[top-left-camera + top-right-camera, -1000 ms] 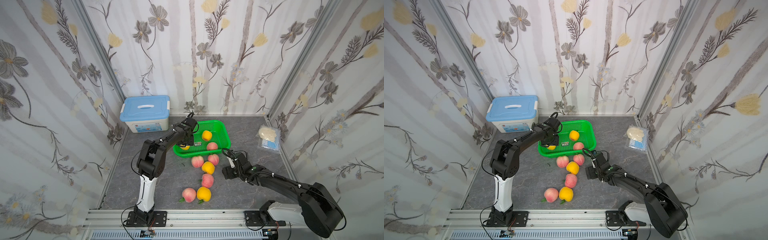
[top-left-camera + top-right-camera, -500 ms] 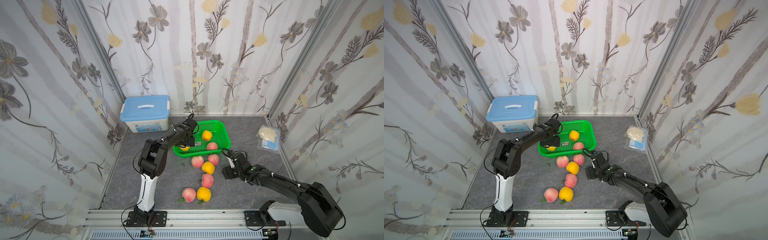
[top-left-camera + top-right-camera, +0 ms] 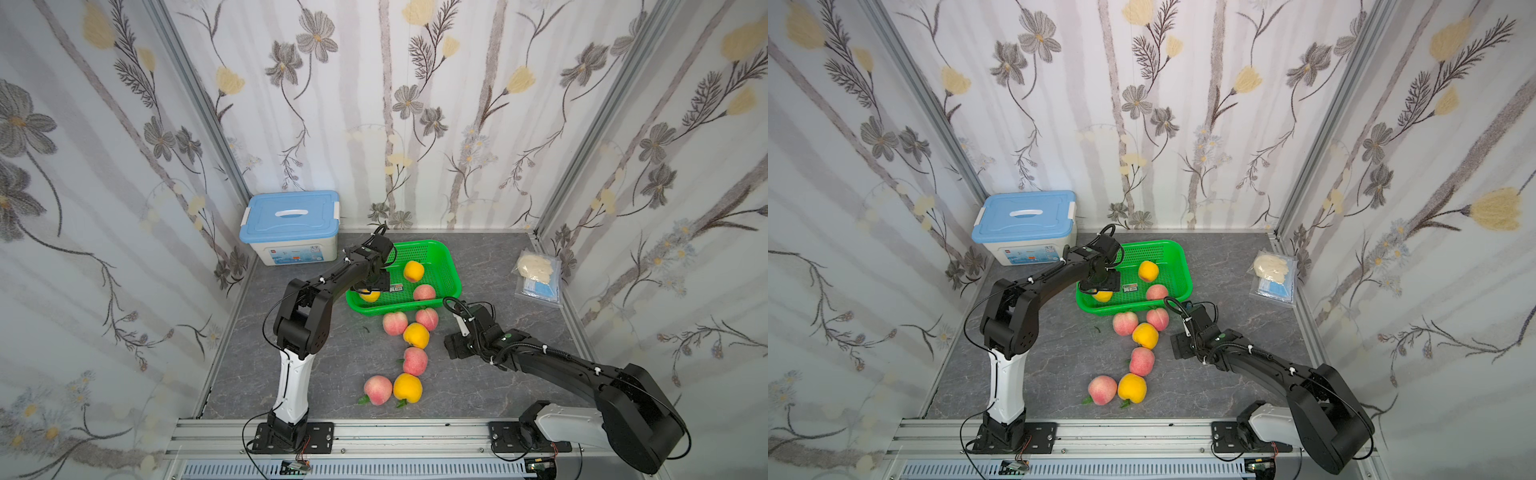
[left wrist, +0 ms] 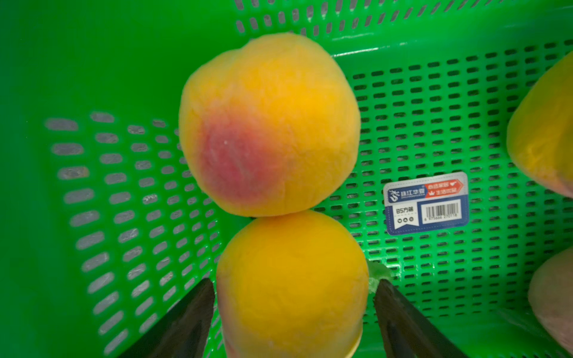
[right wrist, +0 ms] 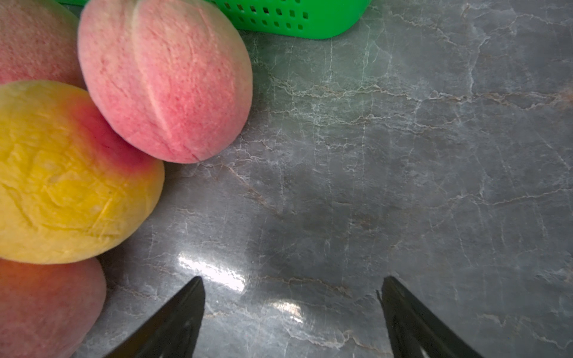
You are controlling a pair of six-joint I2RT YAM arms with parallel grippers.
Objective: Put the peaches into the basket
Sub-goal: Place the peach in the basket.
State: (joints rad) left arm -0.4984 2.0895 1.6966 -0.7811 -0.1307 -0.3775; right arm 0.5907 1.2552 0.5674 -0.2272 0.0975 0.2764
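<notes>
**Fourth peach released into the basket, six still on the table**

The grey marble table carries the green perforated basket toward its back wall. The step in hand looks like the release of a peach into that basket.

The left gripper hangs low over the basket corner nearest its own arm. In the left wrist view its fingers stand parted either side of a plain yellow peach. A thin gap shows on each side, so the fruit appears let go and resting on the mesh floor. It touches a blushed yellow peach. A third yellow peach and a pink peach also lie inside, making four in.

The right gripper hovers open and empty over bare table. It is just beside a pink table peach and a yellow table peach, two of the six outside. A small label lies flat on the basket floor, clear of the fruit.

Next, the left gripper probably needs to rise straight up, jaws wide, so it does not drag the peach. The right gripper would need to shift sideways to straddle the pink one.

A second ago the left jaws were closed on the fruit, and now they stand apart. Both arms and the table peaches sit where they did.
</notes>
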